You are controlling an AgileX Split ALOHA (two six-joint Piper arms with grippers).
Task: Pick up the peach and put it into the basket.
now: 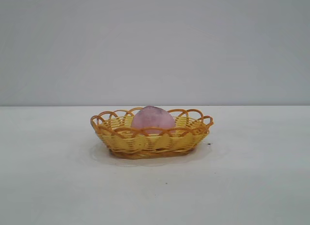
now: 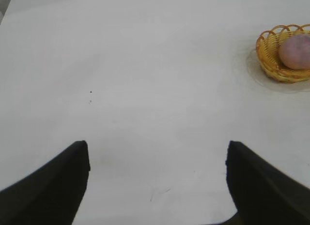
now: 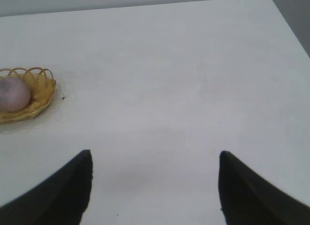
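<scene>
One peach sits inside the basket on the bench; left gripper and right gripper hover well apart from it, fingers spread, holding nothing.

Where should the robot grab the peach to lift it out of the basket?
Probably from above, fingers closing across the peach's rounded top. Only that part rises over the basket's looped rim; the wicker wall blocks its lower sides.

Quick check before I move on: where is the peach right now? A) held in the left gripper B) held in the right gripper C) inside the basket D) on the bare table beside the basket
C: the peach sits inside the basket, its top showing above the looped rim, while the left gripper and right gripper are both open and empty over bare table.
</scene>
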